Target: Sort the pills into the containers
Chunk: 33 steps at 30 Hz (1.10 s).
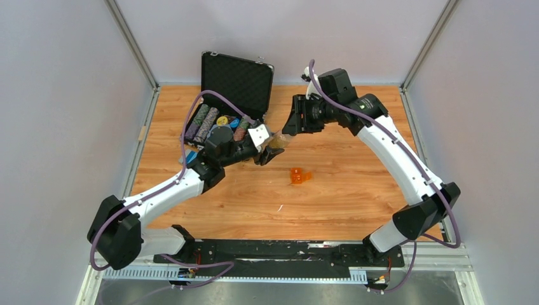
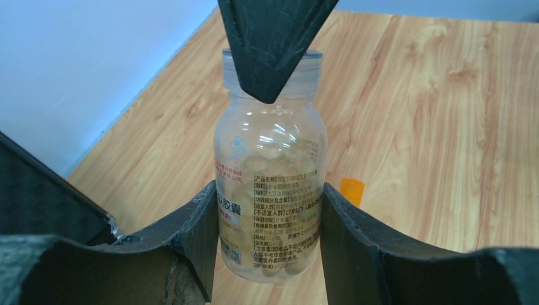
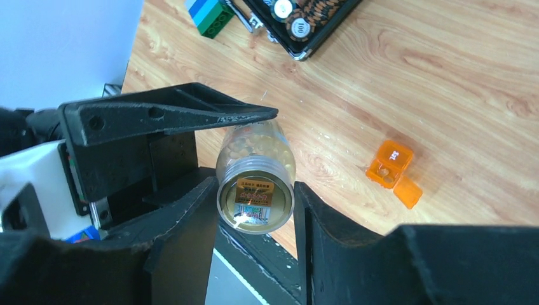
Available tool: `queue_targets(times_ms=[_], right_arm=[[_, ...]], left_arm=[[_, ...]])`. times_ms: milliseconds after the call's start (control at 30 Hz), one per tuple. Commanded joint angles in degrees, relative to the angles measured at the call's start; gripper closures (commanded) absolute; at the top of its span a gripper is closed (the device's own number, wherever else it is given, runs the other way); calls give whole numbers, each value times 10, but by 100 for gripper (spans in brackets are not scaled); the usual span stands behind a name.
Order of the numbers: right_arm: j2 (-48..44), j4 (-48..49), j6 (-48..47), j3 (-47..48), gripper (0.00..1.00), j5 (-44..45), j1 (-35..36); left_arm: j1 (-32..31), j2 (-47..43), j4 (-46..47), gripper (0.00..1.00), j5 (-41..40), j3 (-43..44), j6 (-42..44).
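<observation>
A clear pill bottle (image 1: 277,141) (image 2: 270,159), full of pale pills (image 3: 249,143), is held in the air between the two arms. My left gripper (image 1: 266,154) (image 2: 270,219) is shut on the bottle's labelled body. My right gripper (image 1: 290,126) (image 3: 256,204) is shut on the bottle's cap end (image 3: 255,202), one finger on each side. The containers, a tiny orange plastic box (image 1: 297,176) (image 3: 389,164) (image 2: 351,189), lie on the wooden table below and right of the bottle, with one lid flap open.
An open black case (image 1: 236,79) with rows of striped chips (image 1: 206,121) stands at the back left, just behind the left arm. A blue and green toy brick (image 3: 210,13) lies beside the case. Grey walls close in the table on the left, right and back.
</observation>
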Motion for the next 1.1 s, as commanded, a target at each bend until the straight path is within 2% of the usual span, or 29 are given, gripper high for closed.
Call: queue_targets(times_ms=[0,200,400,533,733,867,1067], right_arm=[[42,-56,82,51,56,71,14],[55,-56,175,58,54,75,14],[50,-19,229,46,50,8,10],[54,-9,236,48,50,-38,7],[51,-12,226,51,47,-39,4],[49,-11,210,52,37,-21,4],[23,8,171,60,7,7,-4]], left_arm=[[-6,-4,27,100,5,41,38],[-6,-1,42,100,1,39,40],[-6,-3,65,100,0,26,26],[-6,-6,80,100,-1,18,23],[-6,-6,81,100,-5,15,25],[-6,-4,78,100,-5,15,28],[-6,-6,63,100,-6,14,28]])
